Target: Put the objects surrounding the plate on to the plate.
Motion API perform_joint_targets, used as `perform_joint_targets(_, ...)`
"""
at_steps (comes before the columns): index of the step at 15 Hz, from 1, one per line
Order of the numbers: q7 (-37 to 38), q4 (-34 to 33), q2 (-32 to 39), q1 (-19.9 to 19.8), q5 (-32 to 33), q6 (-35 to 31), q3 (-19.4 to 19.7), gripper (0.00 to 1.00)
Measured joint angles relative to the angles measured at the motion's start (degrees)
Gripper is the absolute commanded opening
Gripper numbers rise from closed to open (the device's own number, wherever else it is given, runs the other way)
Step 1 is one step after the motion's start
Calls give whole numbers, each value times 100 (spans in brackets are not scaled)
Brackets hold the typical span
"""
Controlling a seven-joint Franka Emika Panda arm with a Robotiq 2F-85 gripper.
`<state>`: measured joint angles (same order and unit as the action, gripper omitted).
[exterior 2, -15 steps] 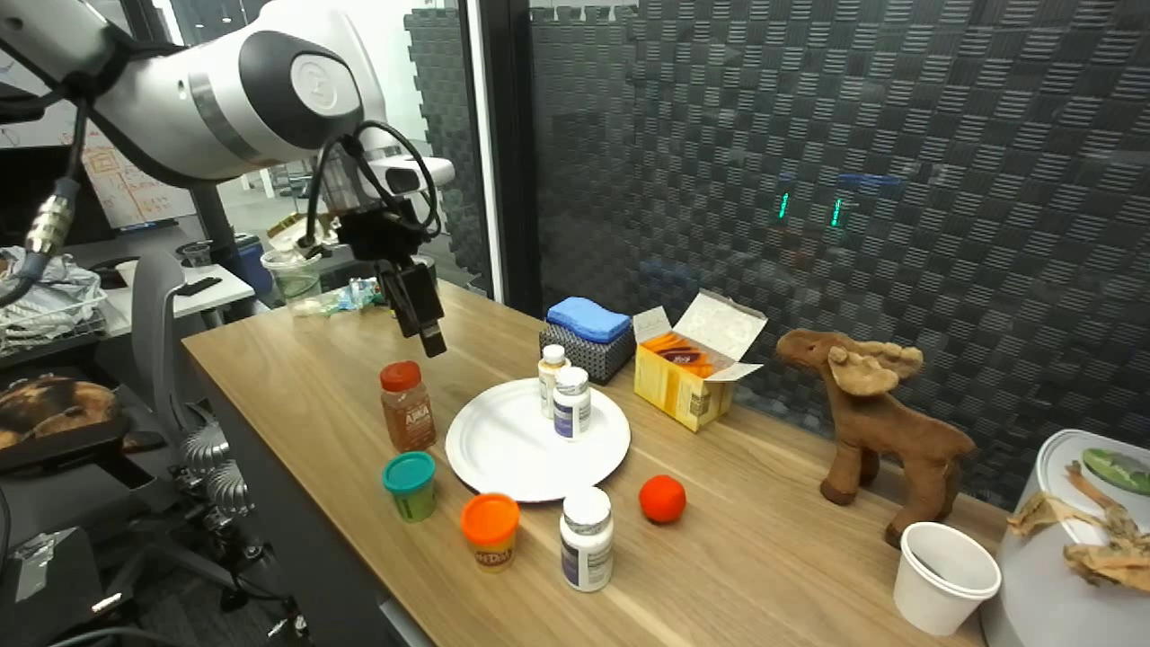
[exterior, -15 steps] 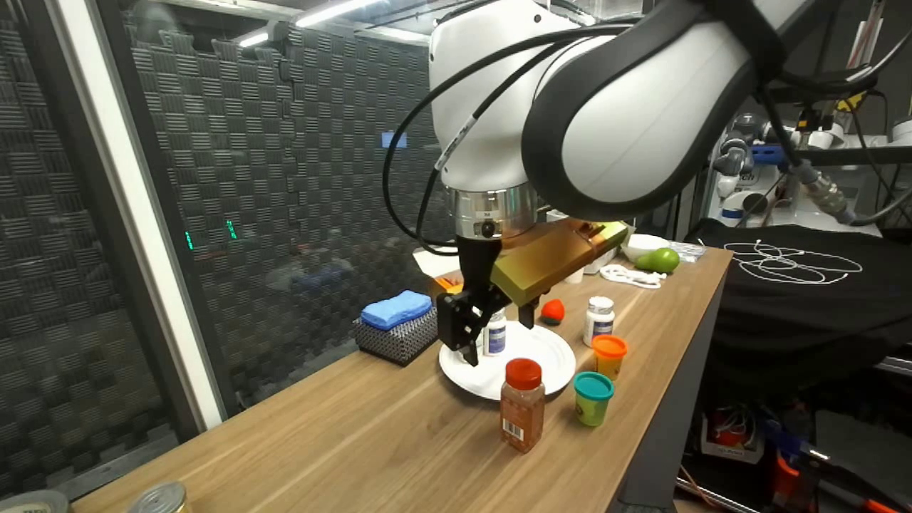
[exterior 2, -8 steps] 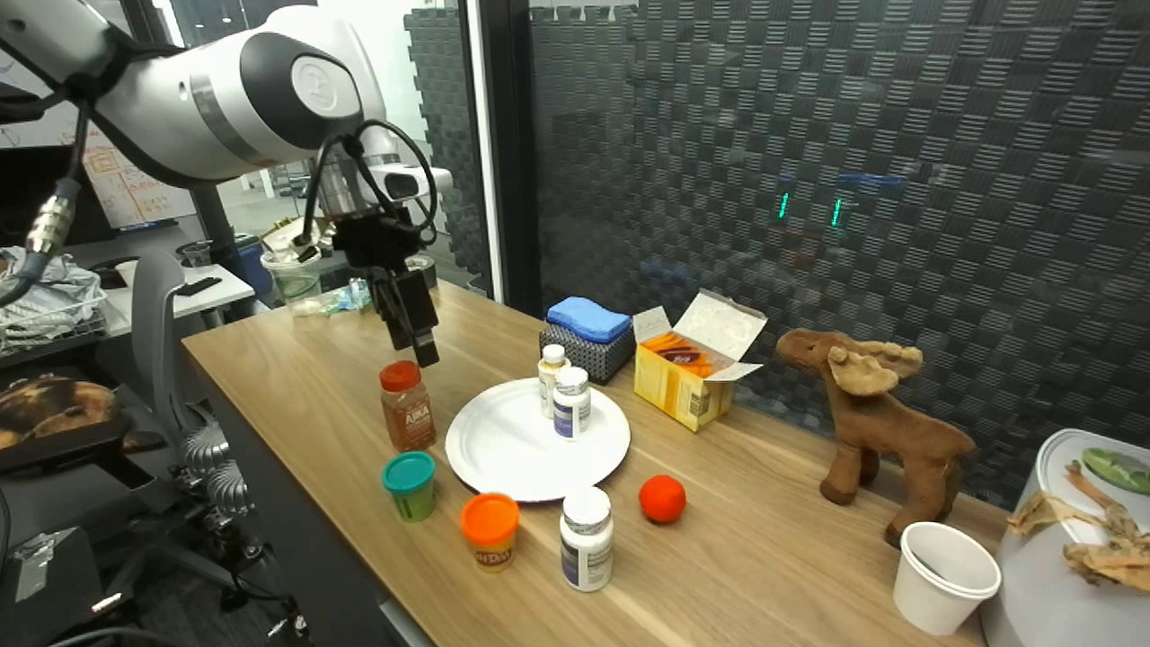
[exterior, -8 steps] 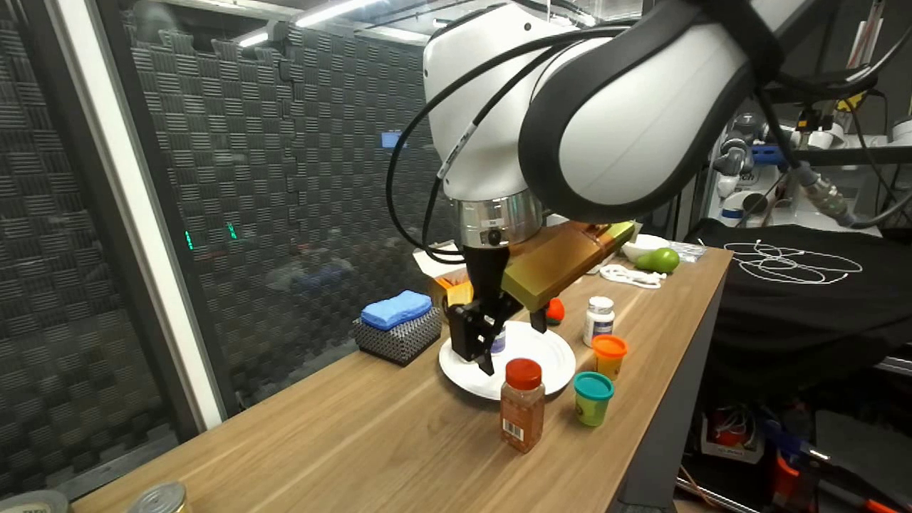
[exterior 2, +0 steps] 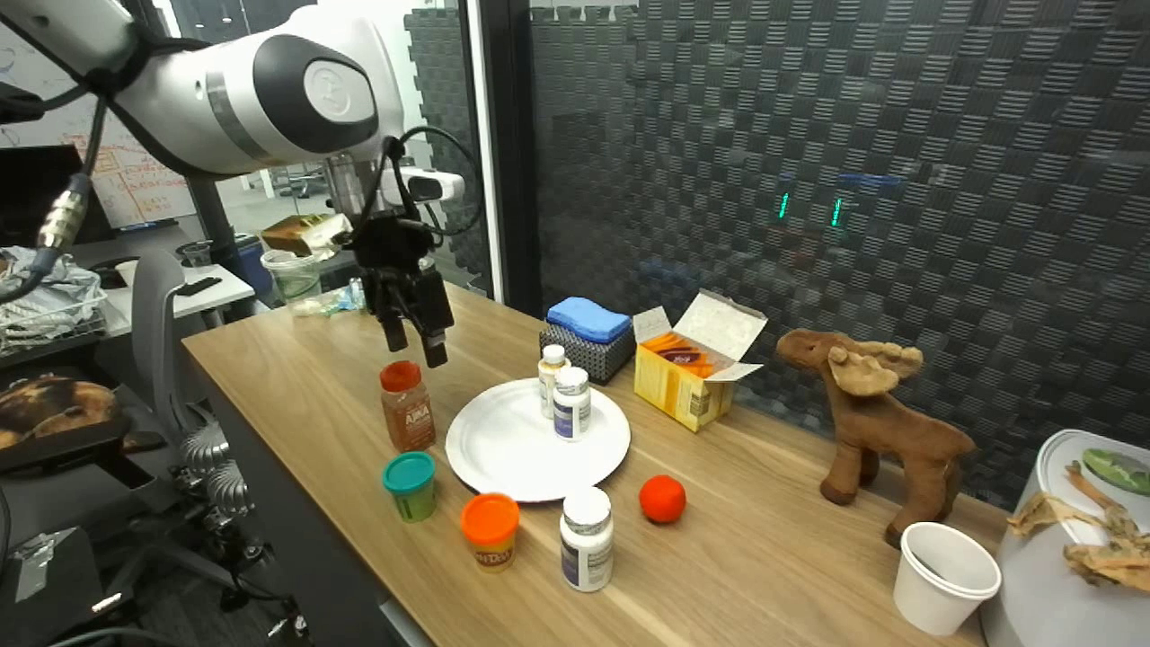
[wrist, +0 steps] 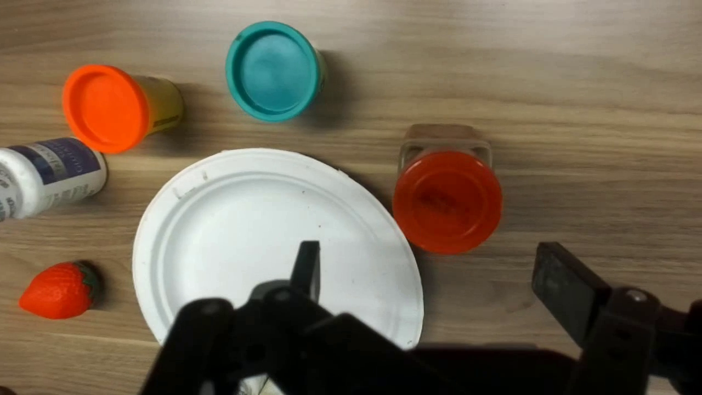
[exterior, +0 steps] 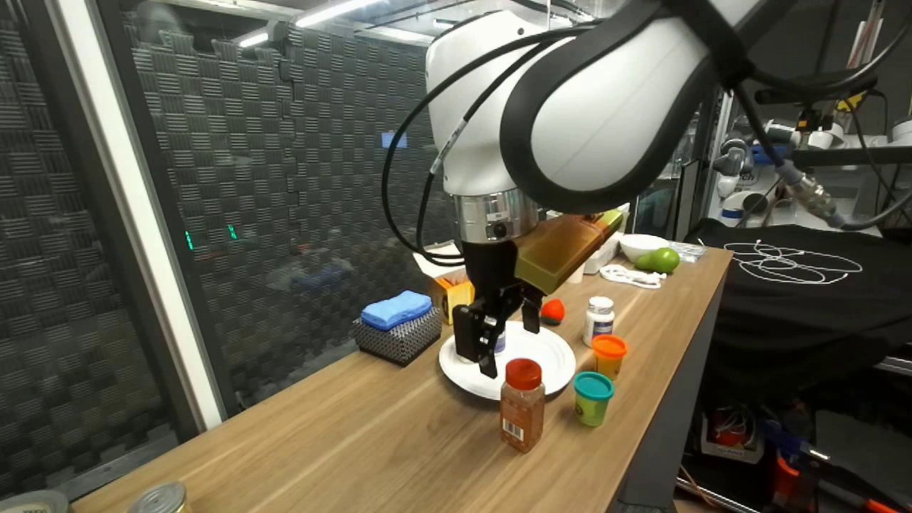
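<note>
A wood-grained worktop [exterior 2: 301, 368] bears a round white plate [exterior 2: 503, 449]; the gripper [exterior 2: 416, 349] above has fingers apart. Around the plate sit a square-sided, red-capped jar [exterior 2: 410, 418] of reddish-brown contents, a white, purple-labelled bottle [exterior 2: 587, 544], an orange-lidded yellow tub [exterior 2: 490, 532], a teal-lidded green tub [exterior 2: 411, 487] and a red, green-leaved strawberry [wrist: 57, 291].

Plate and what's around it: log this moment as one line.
fingers open, empty, near red-lidded jar | plate holds two bottles | off plate: jar, teal-lidded tub, orange-lidded tub, third bottle, strawberry

Both exterior views overlook the plate [exterior 2: 517, 454] — wrist view close, facing down.
</note>
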<state>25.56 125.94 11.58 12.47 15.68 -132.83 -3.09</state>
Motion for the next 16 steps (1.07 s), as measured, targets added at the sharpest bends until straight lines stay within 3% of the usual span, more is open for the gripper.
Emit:
perform_joint_targets(5, -645, -253, 356, -143, -360, 21, 0, 100)
perform_joint_targets(13, -484, -199, 446, -56, -369, 87, -44, 100)
perform_joint_targets(14, -438, -174, 434, -41, -369, 86, -55, 82)
perform_joint_targets(16, -346, -126, 412, -30, -369, 80, -69, 68)
